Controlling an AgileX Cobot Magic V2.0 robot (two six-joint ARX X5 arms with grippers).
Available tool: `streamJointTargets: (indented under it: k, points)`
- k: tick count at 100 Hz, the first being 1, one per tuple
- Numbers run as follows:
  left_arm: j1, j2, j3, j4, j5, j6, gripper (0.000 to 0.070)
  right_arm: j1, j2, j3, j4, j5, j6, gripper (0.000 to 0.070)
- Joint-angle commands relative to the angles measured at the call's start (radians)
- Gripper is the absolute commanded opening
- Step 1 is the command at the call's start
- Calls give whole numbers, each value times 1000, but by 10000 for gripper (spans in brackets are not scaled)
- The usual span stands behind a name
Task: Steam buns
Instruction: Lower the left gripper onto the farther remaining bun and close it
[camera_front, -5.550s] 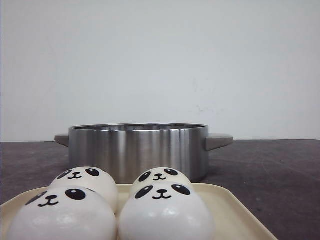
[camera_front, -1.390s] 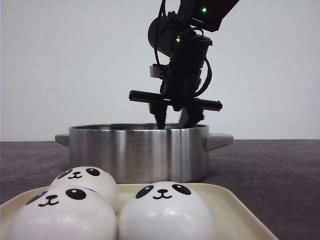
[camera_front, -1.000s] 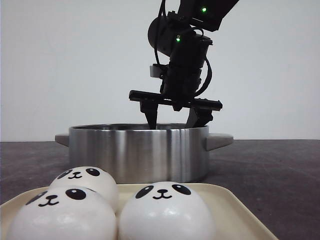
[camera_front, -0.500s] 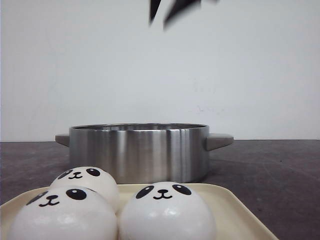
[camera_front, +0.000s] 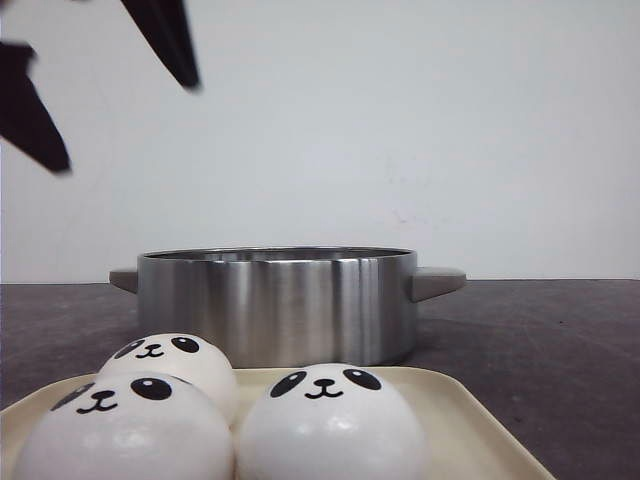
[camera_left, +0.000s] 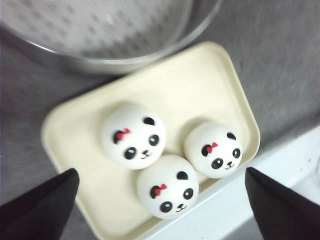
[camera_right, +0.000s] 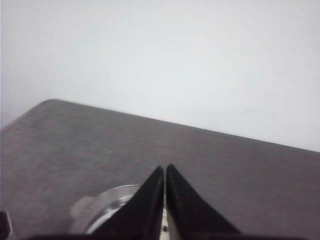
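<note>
On the dark grey table (camera_front: 560, 340), backed by a plain white wall (camera_front: 420, 120), the biggest thing is the steel pot (camera_front: 277, 303) — round, shiny, a stubby handle on each side, sitting just behind the tray. From the front you can't see inside it; the left wrist view catches only a blurry pale bit of its interior, so I can't say what's in there.

Next down is the cream tray (camera_front: 470, 420) at the near edge of the table, holding three buns (camera_left: 168, 185) — white, glossy, panda faces. They're bunched together and touching, two toward the front and one behind on the left. Seen from above, each has a little red bow.

The left gripper (camera_front: 95, 85) hangs high up at the upper left of the front view, well above the pot and off to its left, fingers spread wide apart with nothing between them. Its camera looks straight down on the tray.

The right gripper (camera_right: 165, 200) isn't in the front view at all. Its own camera shows the two dark fingers pressed together, nothing held, aimed out across the table with a pot rim below.
</note>
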Motion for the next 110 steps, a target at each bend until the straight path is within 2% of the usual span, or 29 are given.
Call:
streamJointTargets:
  k: [1,23,48,76,93,105,110]
  points:
    - [-34,56,5,24,-8,-23,673,11,0,18,-14,24,-7,0]
    - [-89,226,5,101,-53,-76,672,11,-42,17,-43,31,-5,0]
    - [-92,370,5,105,-111,-130,672,11,-47,17,-92,30,-4,0]
    - [-91,457,5,111,-138,-138,660,11,-47,17,-132,30,-5,0]
    - [-91,495,5,109,-138,-144,548,11,-47,17,-147,31,-5,0]
    - [-91,499,5,122,-138,-143,538,11,-47,17,-146,31,-6,0]
    - [-91,499,5,127,-138,-143,473,11,-47,17,-147,31,-6,0]
